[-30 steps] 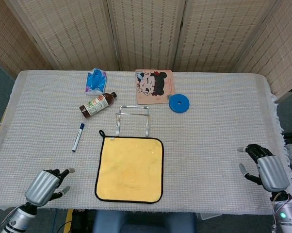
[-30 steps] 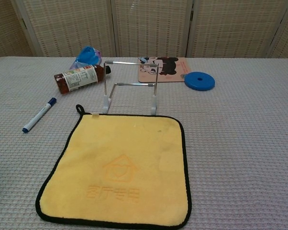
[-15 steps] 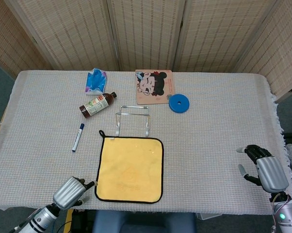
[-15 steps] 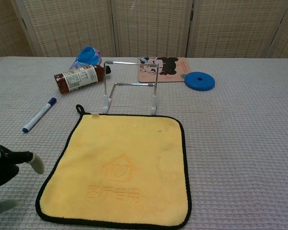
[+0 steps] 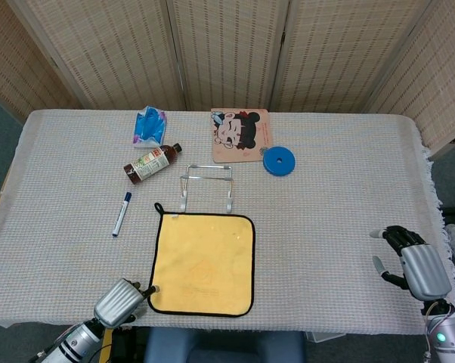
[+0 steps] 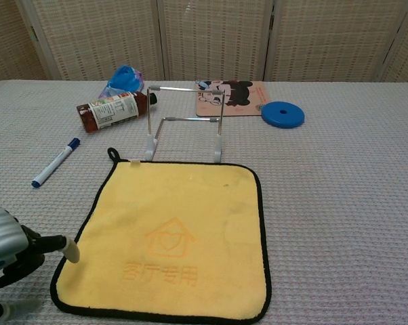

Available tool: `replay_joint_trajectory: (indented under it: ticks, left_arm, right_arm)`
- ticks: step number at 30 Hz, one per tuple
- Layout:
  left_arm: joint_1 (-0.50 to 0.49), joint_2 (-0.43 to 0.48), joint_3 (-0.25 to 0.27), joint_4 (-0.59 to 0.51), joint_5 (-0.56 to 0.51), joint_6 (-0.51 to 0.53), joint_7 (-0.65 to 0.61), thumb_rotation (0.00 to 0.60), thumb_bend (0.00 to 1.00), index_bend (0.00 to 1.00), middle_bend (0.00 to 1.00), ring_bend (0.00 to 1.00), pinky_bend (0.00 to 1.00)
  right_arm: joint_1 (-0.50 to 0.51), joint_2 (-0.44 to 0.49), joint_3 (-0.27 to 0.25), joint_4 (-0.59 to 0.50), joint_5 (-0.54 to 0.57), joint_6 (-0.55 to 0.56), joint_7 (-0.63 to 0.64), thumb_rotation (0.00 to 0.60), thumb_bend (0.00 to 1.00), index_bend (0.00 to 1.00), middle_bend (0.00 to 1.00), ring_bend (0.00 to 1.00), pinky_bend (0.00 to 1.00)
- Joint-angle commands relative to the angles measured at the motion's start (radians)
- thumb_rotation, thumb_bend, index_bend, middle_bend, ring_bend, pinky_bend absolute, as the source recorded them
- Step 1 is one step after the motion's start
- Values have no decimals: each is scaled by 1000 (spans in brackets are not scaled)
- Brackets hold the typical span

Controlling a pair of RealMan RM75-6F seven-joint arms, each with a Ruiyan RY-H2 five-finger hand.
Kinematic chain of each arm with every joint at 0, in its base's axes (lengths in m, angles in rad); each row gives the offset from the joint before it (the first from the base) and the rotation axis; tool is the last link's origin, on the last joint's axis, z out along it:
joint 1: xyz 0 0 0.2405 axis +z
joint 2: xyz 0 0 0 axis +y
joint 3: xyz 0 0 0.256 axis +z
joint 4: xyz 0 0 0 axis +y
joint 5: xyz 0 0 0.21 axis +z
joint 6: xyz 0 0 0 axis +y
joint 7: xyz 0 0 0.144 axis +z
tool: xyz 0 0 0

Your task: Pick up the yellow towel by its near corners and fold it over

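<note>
Left hand (image 6: pixel 14 250) reaches, holding nothing, beside the yellow towel (image 5: pixel 203 262) on the grey woven tablecloth (image 5: pixel 341 197) (wicker screens (image 5: pixel 227 53) behind); right hand (image 5: pixel 413 265) rests released.

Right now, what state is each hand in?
Left hand: open, holding nothing, one fingertip at the yellow towel's near left corner.
Right hand: open, holding nothing, far from the towel.

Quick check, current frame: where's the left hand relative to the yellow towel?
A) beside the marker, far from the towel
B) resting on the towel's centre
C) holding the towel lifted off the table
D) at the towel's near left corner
D: the left hand sits at the near left corner of the yellow towel, a fingertip at its edge; the towel lies flat.
</note>
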Motion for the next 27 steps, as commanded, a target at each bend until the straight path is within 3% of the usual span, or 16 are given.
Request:
replay_joint_trajectory:
  ticks: [1, 27]
  left_arm:
    - [-3, -8, 2, 7, -6, -7, 6, 600, 285, 343, 874, 711, 873]
    - [-45, -64, -12, 0, -44, -12, -21, 600, 284, 394, 895, 727, 880]
  right_arm:
    - [-1, 1, 0, 0, -1, 2, -1, 600, 400, 319, 355, 273, 297]
    - [-12, -3, 0, 24, 5, 14, 22, 600, 401, 319, 355, 273, 297]
